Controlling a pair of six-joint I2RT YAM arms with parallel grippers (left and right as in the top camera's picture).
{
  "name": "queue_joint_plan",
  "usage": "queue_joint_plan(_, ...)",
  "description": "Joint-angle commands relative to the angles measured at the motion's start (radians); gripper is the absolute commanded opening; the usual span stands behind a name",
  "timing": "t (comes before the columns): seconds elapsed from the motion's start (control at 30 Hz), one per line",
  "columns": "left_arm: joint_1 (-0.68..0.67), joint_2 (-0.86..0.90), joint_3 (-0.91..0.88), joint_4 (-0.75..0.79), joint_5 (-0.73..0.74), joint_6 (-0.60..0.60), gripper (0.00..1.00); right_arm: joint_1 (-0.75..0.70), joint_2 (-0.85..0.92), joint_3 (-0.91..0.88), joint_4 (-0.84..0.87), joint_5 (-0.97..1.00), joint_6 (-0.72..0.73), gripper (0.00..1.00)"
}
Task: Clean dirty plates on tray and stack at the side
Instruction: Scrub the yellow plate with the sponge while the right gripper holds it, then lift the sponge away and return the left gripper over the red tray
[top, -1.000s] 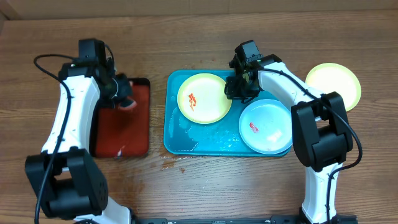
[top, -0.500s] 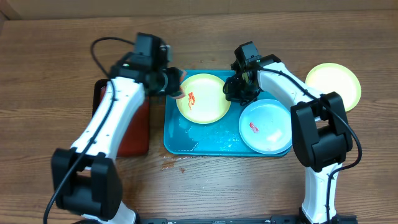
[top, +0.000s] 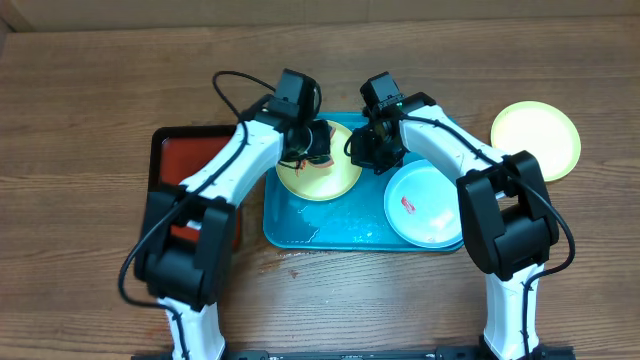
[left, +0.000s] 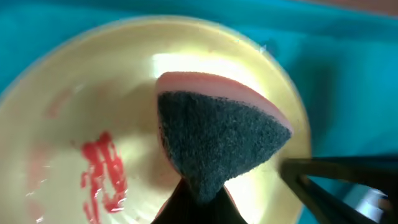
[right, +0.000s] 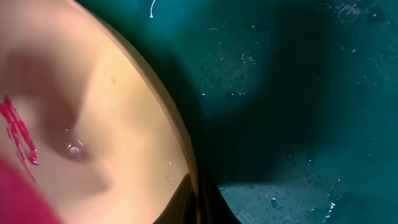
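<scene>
Fingers of the left gripper (top: 312, 150) pinch a pink-backed grey sponge (left: 217, 137) over the sauce-smeared pale yellow-green round plastic plate (top: 325, 182). The right gripper (top: 372, 150) clamps this plate's rim. It sits on the turquoise rectangular plastic tray (top: 330, 228) mid-table, beside a pale blue-white plastic plate (top: 425, 205). A second yellow-green plate (top: 535, 140) lies near the right edge, and a black-rimmed red tray (top: 175, 160) lies leftward.

The tray (top: 300, 225) is turquoise, darker teal in the right wrist view, flecked with bright wet spots. The yellow plate (top: 338, 180) is pale yellow-green with a streaky red smear (left: 102, 177). The blue plate (top: 425, 215) is pale blue-white with a red mark (top: 407, 204). The side plate (top: 535, 138) is plain pale yellow-green. The sponge (left: 217, 140) is speckled dark grey, backed pink. The small tray (top: 175, 150) is red, rimmed black. The table (top: 80, 120) is brown wood grain.
</scene>
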Motion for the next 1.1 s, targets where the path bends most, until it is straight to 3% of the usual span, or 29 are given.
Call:
queue_joint_plan(0.0, -0.006, 0.045, -0.005, -0.001, -0.028, -0.033, 0.04, 0.005, 0.005, -0.006, 0.004, 0.063, 0.013, 0.04)
queue_joint_plan(0.37, 0.005, 0.069, 0.001, -0.121, -0.413, 0.081, 0.04, 0.005, 0.005, -0.006, 0.004, 0.063, 0.013, 0.04)
queue_joint_plan(0.5, 0.015, 0.062, 0.040, -0.163, -0.443, 0.080, 0.04, 0.005, 0.005, -0.006, 0.004, 0.063, 0.013, 0.04)
queue_joint_plan(0.63, 0.016, 0.060, 0.142, -0.216, -0.387, 0.080, 0.04, 0.005, 0.005, -0.006, 0.005, 0.063, 0.013, 0.04)
queue_joint_plan(0.9, 0.015, 0.075, 0.225, -0.163, 0.003, 0.030, 0.04, 0.005, 0.005, -0.006, 0.017, 0.064, 0.013, 0.04)
queue_joint_plan(1.07, 0.011, 0.135, 0.225, -0.193, 0.009, 0.031, 0.04, 0.005, 0.005, -0.006, 0.018, 0.063, 0.013, 0.04)
